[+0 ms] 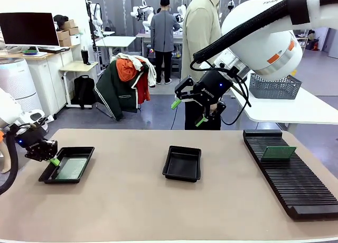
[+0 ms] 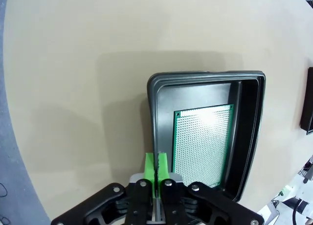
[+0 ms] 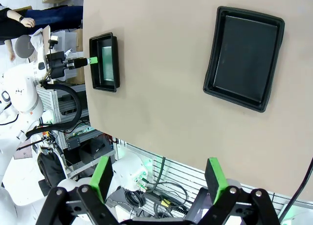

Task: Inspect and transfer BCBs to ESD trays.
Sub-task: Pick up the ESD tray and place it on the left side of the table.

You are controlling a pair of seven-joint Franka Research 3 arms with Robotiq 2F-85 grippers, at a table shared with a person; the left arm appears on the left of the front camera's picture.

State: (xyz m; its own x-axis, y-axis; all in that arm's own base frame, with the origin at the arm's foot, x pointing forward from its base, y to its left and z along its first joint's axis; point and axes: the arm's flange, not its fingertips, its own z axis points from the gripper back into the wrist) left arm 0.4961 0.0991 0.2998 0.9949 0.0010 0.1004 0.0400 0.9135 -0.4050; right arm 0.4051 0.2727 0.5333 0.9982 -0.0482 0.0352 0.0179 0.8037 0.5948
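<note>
As things lie now, you have one transfer done and at least one left, by my reading. Inventory:

BCBs: two counted. The first board lies flat on the floor of the left tray (speckled face up). The second board stands on edge in the slotted rack on the robot's right side and is not yet moved.

ESD trays: two. The left tray is filled. The centre tray has a bare floor.

Rack: one.

Left gripper: its pads are pressed together on the left tray's rim.

Right gripper: its jaws are spread wide and empty, raised well above the table, beyond the centre tray.

Remaining, as you may judge: fetch the racked board, inspect it, and seat it in the centre tray.
</note>
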